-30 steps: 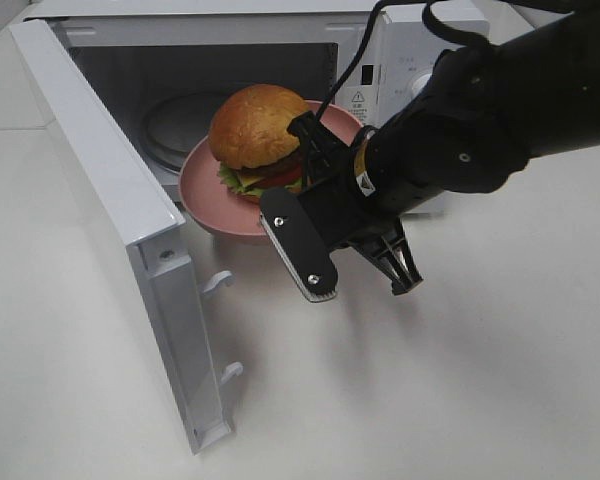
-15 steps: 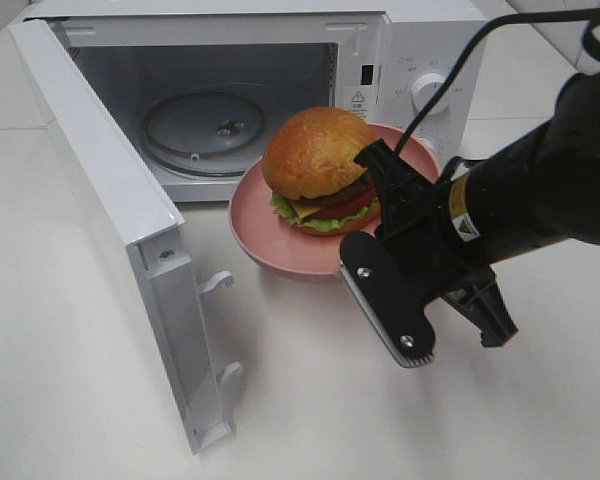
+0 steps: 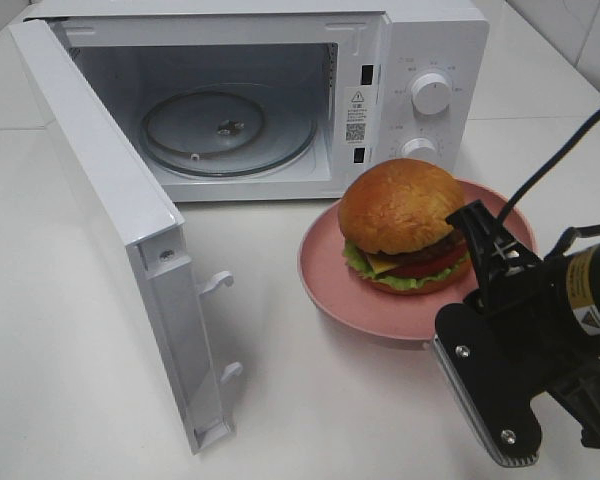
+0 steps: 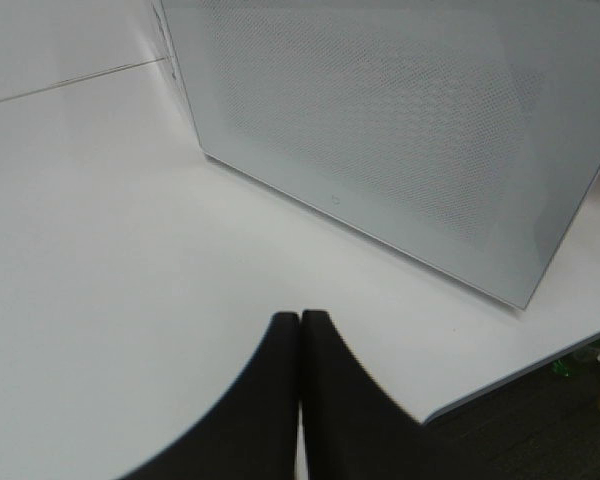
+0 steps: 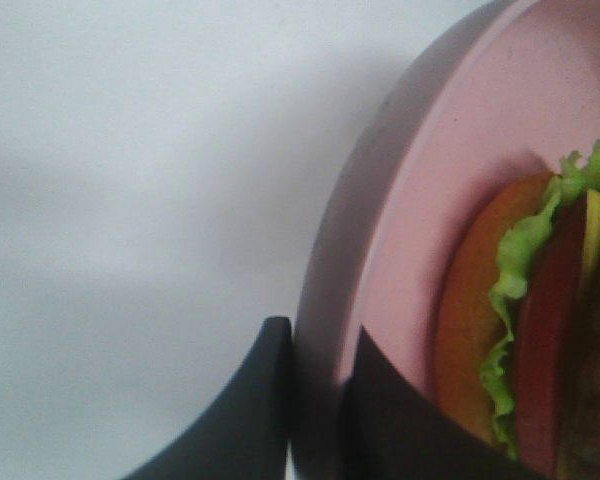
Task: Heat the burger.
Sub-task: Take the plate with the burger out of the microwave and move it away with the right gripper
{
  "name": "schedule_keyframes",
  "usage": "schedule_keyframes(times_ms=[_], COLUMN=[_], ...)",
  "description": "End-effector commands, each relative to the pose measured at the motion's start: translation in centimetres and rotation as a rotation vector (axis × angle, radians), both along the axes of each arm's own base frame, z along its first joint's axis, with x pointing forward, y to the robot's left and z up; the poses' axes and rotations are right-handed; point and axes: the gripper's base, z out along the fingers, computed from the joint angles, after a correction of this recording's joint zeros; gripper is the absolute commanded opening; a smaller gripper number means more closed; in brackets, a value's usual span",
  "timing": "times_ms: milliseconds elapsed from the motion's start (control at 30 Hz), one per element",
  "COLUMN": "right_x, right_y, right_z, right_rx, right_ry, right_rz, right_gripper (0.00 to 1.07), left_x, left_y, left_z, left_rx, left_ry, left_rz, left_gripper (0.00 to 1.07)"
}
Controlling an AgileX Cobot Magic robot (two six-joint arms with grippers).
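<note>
I see a golden-brown bun on the burger point(image 3: 402, 225), with green lettuce, red tomato and yellow cheese, on a pink plate point(image 3: 330, 278). The microwave point(image 3: 420, 40) is white, its door point(image 4: 380, 130) finely dotted. My right gripper point(image 3: 540, 425) is black.

Glossy golden burger point(image 3: 400, 205) bun, smooth matt pink plate point(image 3: 325, 275), clear glass turntable point(image 3: 225, 128), white plastic-looking microwave point(image 3: 420, 40), matt black right pincer point(image 3: 500, 300), smooth white desk point(image 3: 80, 380)
</note>
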Motion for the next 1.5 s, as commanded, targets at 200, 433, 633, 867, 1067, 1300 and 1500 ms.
schedule_keyframes(times_ms=[200, 433, 633, 867, 1067, 1300, 1500], right_x=[-0.6, -0.7, 0.9, 2.6, 5.2, 6.5, 6.5], right_y=[-0.8, -2.4, -4.3, -6.2, -7.5, -6.9, -6.0], right_z=[-0.2, -1.0, -0.9, -2.3, -3.6, -5.3, -6.1], right_rx=[0.127, 0.112, 0.186, 0.209, 0.162, 0.136, 0.268], right_ry=[0.007, -0.031, -0.089, -0.043, -0.011, 0.046, 0.116], right_rz=[-0.202, -0.389, -0.633, -0.752, -0.866, -0.886, -0.995], right_gripper=[0.00, 0.00, 0.00, 0.00, 0.00, 0.00, 0.04], left_x=[-0.2, -0.2, -0.2, -0.2, -0.2, -0.2, -0.2], left_y=[0.0, 0.0, 0.0, 0.0, 0.0, 0.0, 0.0], left_z=[0.1, 0.1, 0.1, 0.1, 0.1, 0.1, 0.1], left_rx=[-0.019, -0.019, -0.019, -0.019, -0.019, -0.019, -0.019], left_ry=[-0.029, -0.029, -0.029, -0.029, -0.029, -0.029, -0.029], left_rz=[0.004, 0.004, 0.004, 0.004, 0.004, 0.004, 0.004], left_gripper=[0.00, 0.00, 0.00, 0.00, 0.00, 0.00, 0.00])
